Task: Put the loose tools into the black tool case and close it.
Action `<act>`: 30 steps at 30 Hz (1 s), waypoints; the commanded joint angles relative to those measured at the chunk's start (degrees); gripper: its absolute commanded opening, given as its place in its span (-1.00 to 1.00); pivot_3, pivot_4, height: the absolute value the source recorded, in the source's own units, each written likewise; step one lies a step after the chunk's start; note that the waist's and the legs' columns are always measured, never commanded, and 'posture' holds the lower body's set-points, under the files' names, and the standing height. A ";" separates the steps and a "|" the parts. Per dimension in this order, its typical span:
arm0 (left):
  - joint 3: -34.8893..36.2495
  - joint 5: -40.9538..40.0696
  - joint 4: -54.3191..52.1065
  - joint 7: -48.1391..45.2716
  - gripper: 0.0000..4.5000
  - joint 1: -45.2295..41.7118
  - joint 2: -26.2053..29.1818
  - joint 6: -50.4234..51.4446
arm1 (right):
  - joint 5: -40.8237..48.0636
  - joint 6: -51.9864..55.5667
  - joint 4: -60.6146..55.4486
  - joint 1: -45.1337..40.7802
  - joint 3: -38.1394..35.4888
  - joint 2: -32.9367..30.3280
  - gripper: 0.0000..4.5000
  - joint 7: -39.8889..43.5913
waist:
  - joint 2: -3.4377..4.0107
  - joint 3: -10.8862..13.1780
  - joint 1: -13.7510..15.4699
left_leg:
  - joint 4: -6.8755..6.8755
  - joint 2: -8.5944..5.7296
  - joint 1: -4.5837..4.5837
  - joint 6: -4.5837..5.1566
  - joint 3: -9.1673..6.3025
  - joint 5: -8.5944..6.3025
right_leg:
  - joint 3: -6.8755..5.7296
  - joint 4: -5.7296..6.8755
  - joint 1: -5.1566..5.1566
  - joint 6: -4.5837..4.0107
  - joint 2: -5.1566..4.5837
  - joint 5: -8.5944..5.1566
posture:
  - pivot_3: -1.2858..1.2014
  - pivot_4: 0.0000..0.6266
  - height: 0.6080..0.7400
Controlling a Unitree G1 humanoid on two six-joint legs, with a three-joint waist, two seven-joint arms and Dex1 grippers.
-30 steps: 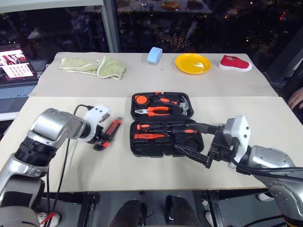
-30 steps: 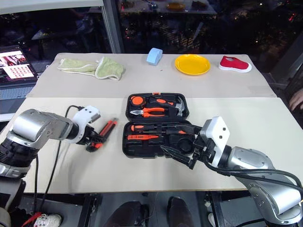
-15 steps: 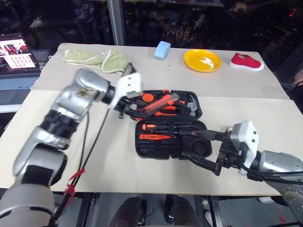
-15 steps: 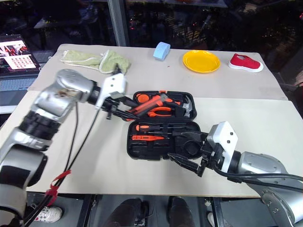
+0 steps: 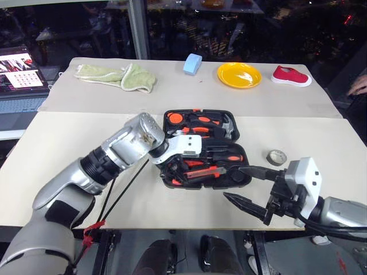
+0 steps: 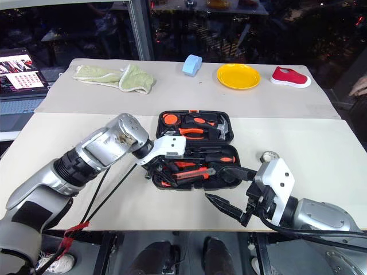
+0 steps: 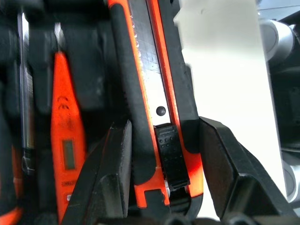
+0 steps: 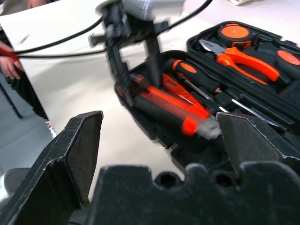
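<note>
The black tool case lay open at mid-table, lid half w/ orange-handled pliers and hammer on the far side. The utility knife lay slanted over the near tray, butt end clamped betw. the left gripper fingers; whether it sat fully in a recess was hard to tell. The tester screwdriver was just beside it, a black-and-orange screwdriver behind. The grey tape roll sat on the table right of the case. The right gripper hung near the front edge, fingers wide apart, empty.
</note>
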 commanded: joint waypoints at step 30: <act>11.12 -0.22 4.38 -3.67 0.99 2.56 -1.67 -11.46 | 0.34 -1.38 -0.01 -1.86 1.00 1.70 1.00 -1.39 | 0.12 -0.09 0.59 | 0.02 -0.02 -0.12 0.12 0.00 -0.07 | -0.02 -0.03 -0.13 -0.02 0.02 0.02 | 0.03 -0.52 0.88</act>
